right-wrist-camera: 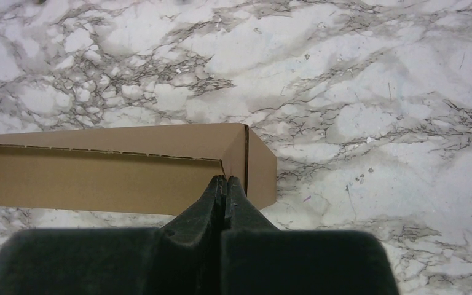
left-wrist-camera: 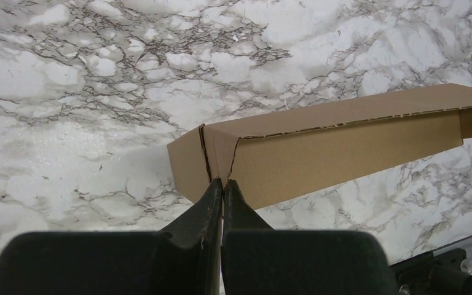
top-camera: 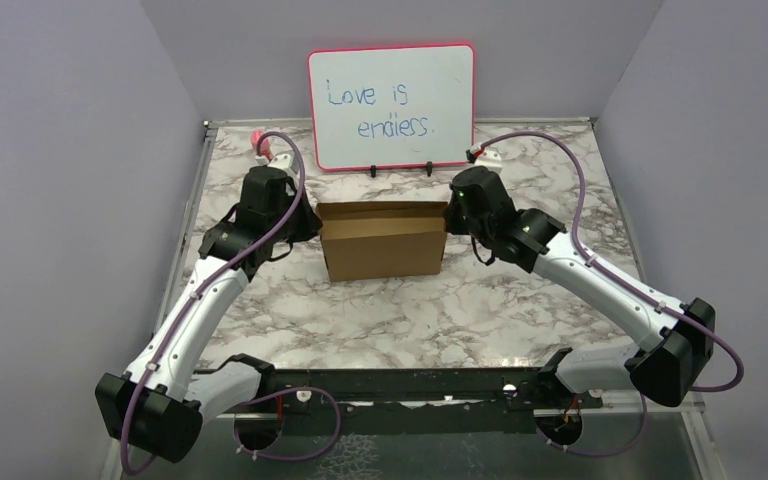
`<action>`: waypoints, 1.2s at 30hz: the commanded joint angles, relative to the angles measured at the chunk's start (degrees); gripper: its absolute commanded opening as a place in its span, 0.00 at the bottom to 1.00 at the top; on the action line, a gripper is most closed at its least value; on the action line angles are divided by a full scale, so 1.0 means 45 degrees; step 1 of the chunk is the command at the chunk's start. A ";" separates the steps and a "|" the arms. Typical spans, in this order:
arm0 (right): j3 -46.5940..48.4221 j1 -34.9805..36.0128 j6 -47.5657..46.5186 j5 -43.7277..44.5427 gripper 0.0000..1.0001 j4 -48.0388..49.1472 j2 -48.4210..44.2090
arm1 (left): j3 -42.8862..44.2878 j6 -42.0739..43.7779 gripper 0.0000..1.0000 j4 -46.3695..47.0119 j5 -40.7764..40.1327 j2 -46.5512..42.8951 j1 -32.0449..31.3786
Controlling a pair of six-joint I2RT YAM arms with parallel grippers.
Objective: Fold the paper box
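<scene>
- The overhead view alone takes in the whole scene. The paper box [top-camera: 383,243] stands at the middle of the marble-patterned table [top-camera: 410,315], just in front of a whiteboard [top-camera: 392,105], with one arm at each of its ends.
- From above, the left gripper [top-camera: 310,222] meets the box's left end and the right gripper [top-camera: 453,213] meets its right end. This view does not show how the jaws stand.
- The left wrist view gives that detail. The two black fingers are pressed tight together, and their tips touch a creased corner of the box. I cannot tell whether any cardboard is nipped between them.
- The right wrist view shows the same at the other end. The jaws are clenched shut, with their tips against the corner fold. I cannot tell whether they grasp anything.
- Only the wrist views show the box's cut edge, a dotted line of corrugated fluting along the top rim, and the dark crease lines at the corners.
- The box is plain, matte, unprinted brown cardboard, long and rectangular. From above its top looks open.
- The tabletop is glossy white with grey veins.
- The left arm [top-camera: 195,310] and the right arm [top-camera: 610,285] have white shells and black joints.
- The whiteboard has a red frame with rounded corners, and blue handwriting on it reads "Love is endless."
</scene>
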 commanded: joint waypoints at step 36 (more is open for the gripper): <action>-0.0424 -0.0205 0.0173 -0.0175 0.86 0.0326 -0.1747 | -0.2237 -0.2688 0.86 0.2790 -0.0469 -0.2991 -0.0209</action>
